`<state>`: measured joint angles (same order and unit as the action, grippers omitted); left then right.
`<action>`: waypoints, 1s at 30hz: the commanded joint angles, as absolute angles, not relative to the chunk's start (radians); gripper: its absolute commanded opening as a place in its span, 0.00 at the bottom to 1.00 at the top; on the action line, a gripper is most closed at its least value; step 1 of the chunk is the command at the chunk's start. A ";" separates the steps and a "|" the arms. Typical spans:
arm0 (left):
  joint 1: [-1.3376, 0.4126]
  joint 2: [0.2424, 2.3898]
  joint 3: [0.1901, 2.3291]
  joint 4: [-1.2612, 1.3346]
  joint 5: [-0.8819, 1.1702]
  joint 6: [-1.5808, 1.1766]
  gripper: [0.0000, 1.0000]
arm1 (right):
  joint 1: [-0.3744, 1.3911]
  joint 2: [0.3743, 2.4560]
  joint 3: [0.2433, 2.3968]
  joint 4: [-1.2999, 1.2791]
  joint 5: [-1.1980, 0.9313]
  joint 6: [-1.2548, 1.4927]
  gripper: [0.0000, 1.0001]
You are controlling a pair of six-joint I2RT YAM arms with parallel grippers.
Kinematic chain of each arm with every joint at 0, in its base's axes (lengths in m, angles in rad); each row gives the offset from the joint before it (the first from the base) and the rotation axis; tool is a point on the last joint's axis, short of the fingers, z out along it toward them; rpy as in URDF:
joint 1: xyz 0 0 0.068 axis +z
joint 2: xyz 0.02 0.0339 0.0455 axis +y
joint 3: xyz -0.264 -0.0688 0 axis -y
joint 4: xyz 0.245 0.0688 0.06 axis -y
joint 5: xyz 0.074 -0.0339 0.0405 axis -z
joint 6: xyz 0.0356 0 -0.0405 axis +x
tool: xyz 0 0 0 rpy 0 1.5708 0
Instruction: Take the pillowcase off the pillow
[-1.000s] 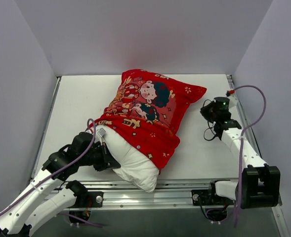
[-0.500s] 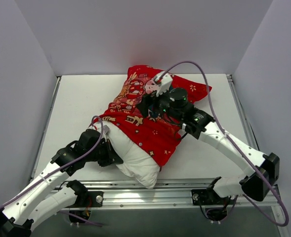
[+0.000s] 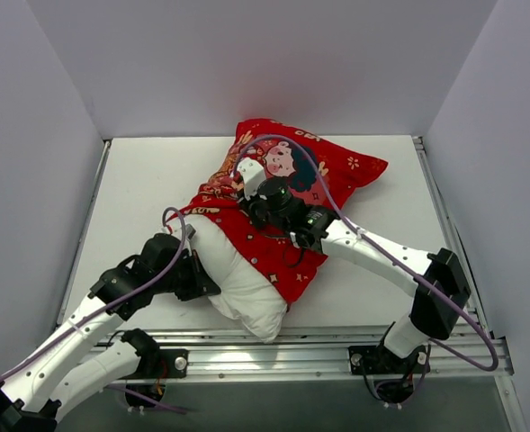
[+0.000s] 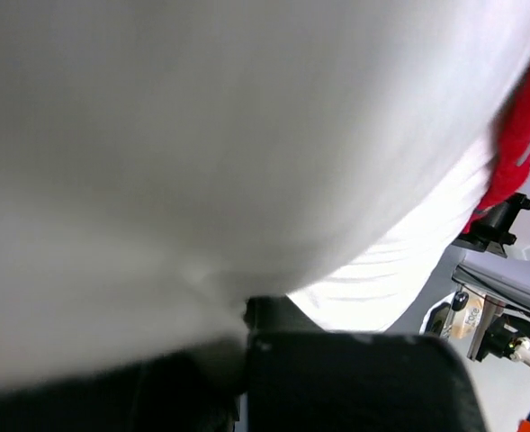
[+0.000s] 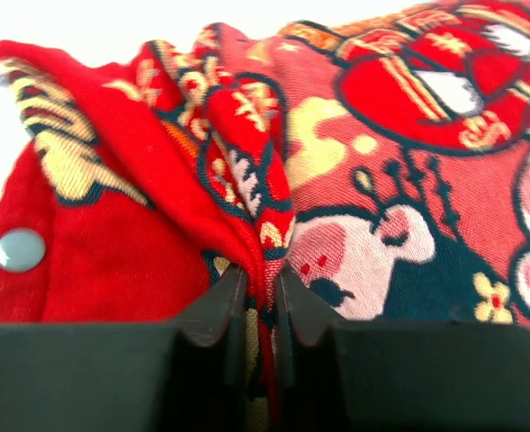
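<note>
The red pillowcase (image 3: 341, 171) with its cartoon children lies across the middle of the table and covers the far part of the white pillow (image 3: 247, 292). The pillow's bare end sticks out toward the near edge. My left gripper (image 3: 202, 277) is shut on the pillow's left side. In the left wrist view the white pillow (image 4: 202, 135) fills the frame and puckers at the dark gripper (image 4: 247, 310). My right gripper (image 3: 257, 205) is on top of the pillowcase. In the right wrist view that gripper (image 5: 260, 279) is shut on a raised fold of the pillowcase (image 5: 247, 162).
White walls close in the table (image 3: 139, 180) at the left, back and right. A metal rail (image 3: 273, 355) runs along the near edge, just past the pillow's end. A purple cable (image 3: 327, 202) loops over the right arm. A snap button (image 5: 19, 249) shows on the pillowcase hem.
My right arm swung in from the table's right side onto the pillowcase and closed its jaws on a fold. The left arm and the pillow end shifted only slightly.
</note>
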<state>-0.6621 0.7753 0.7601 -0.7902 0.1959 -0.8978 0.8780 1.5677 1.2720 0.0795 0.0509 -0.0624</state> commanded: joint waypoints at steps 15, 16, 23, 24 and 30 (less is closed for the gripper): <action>-0.664 0.583 1.064 -1.051 0.112 -0.828 0.02 | 0.290 1.656 1.340 -0.054 0.721 0.282 0.00; -0.664 0.571 1.074 -1.071 0.094 -0.831 0.02 | 0.244 1.667 1.354 -0.063 0.727 0.290 0.00; -0.663 0.488 1.121 -1.216 -0.041 -0.847 0.02 | 0.130 1.718 1.416 -0.109 0.651 0.350 0.00; -0.663 0.489 1.109 -1.207 -0.046 -0.847 0.02 | 0.135 1.701 1.411 -0.097 0.532 0.330 0.00; -0.664 0.633 1.002 -0.890 0.036 -0.845 0.02 | 0.276 1.582 1.299 0.043 0.107 0.322 0.00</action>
<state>-0.6621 0.6212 0.9951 -0.9176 -0.0074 -0.8604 0.3496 1.6199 1.3396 -0.0505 -0.0093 0.3874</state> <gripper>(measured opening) 0.055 0.083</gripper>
